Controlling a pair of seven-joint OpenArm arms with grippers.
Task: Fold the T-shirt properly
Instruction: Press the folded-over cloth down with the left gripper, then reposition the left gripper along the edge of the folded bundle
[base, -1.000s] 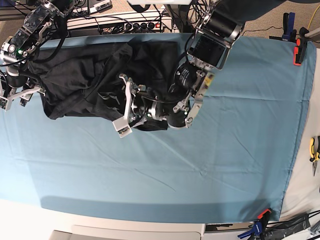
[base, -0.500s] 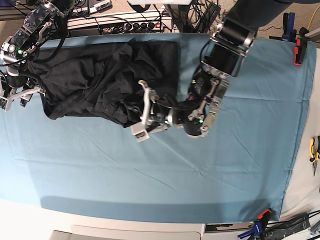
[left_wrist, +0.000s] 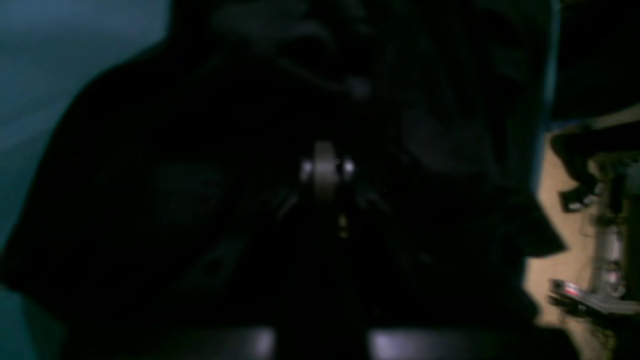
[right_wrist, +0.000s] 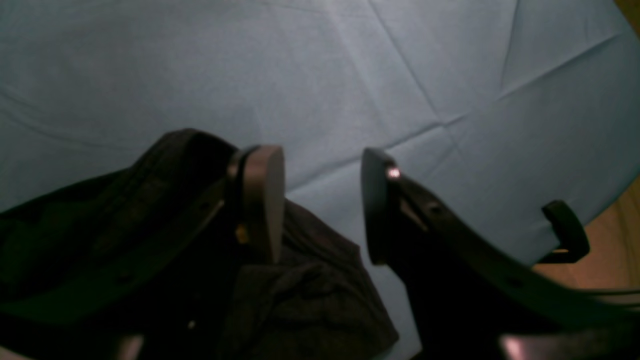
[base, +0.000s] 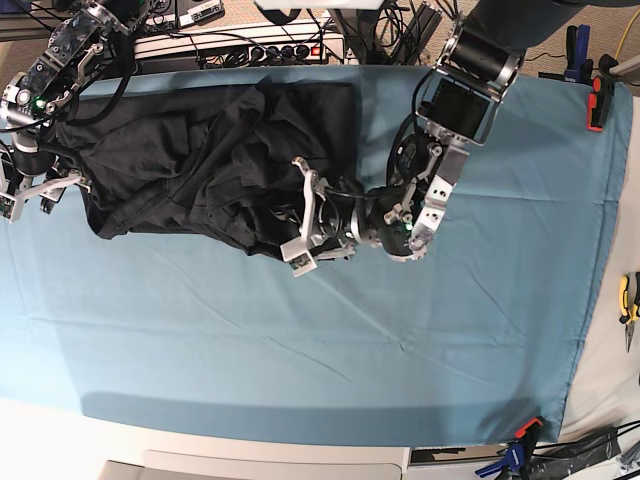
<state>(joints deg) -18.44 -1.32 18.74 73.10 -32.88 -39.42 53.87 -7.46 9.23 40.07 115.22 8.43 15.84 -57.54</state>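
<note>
The left gripper (base: 303, 215) lay low over the near edge of the T-shirt (base: 200, 160), with its two fingers shut together over the black fabric. In the base view a fold of the shirt seemed to sit by them, but it could not be told if the fingers touched it. The left wrist view was almost fully dark and blurred: black cloth (left_wrist: 150, 200) filled most of it, with a strip of teal table cloth (left_wrist: 60, 60) at its left side and a tan strip with metal parts at its right edge, and the fingers could not be seen there.

Around this gripper the T-shirt was a crumpled black heap, spreading from the gripper toward the other arm and toward the far edge of the table. Behind the gripper, on the side of its own arm, the teal table cloth (base: 480, 300) was bare.

The right gripper (right_wrist: 320, 205) was spread, with nothing between its fingers (right_wrist: 262, 200). The dark fabric (right_wrist: 125, 260) lay under and beside one finger, and under the gap showed the creased cloth (right_wrist: 350, 75). In the base view this gripper (base: 30, 190) stood at the shirt's outer end, well apart from the left one.
</note>
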